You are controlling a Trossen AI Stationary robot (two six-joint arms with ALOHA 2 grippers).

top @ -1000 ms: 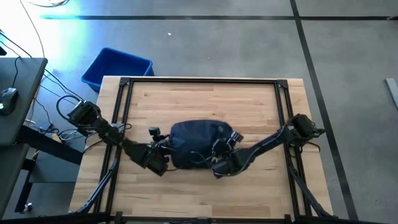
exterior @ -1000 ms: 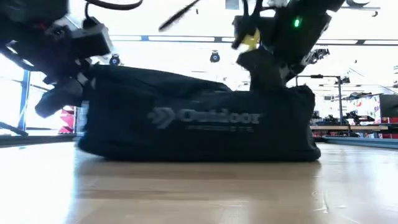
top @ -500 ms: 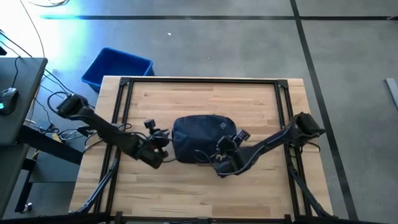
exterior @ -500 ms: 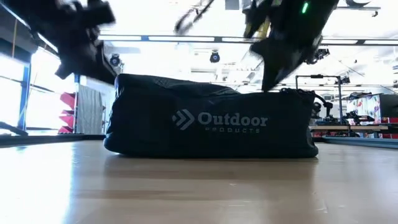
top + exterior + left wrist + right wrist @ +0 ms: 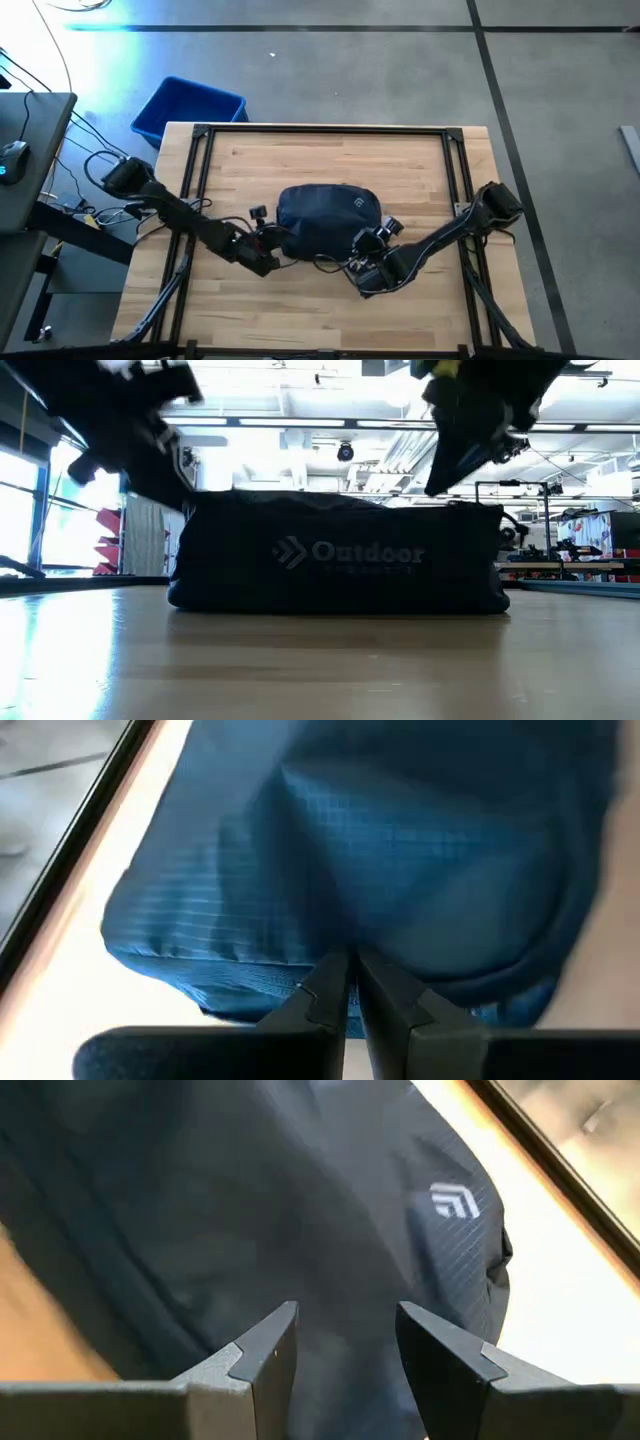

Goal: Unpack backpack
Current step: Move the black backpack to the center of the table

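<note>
Backpack (image 5: 328,215): lying flat near the middle of the wooden surface (image 5: 330,160), small white logo (image 5: 357,203) facing up; white lettering (image 5: 352,554) readable on its side wall in the low view. Zipper not discernible.

Left gripper (image 5: 278,240): positioned at the left edge of the backpack, low over the surface. Jaws pressed together, tips against the fabric edge in the left wrist view (image 5: 345,982); whether any fabric is pinched between them cannot be determined.

Right gripper (image 5: 360,262): positioned at the near right corner of the backpack. Jaws spread partway, nothing between them, aimed at the dark fabric in the right wrist view (image 5: 345,1345). Raised above the bag's right end in the low view.

Blue bin (image 5: 187,108): on the floor beyond the far left corner of the surface.
</note>
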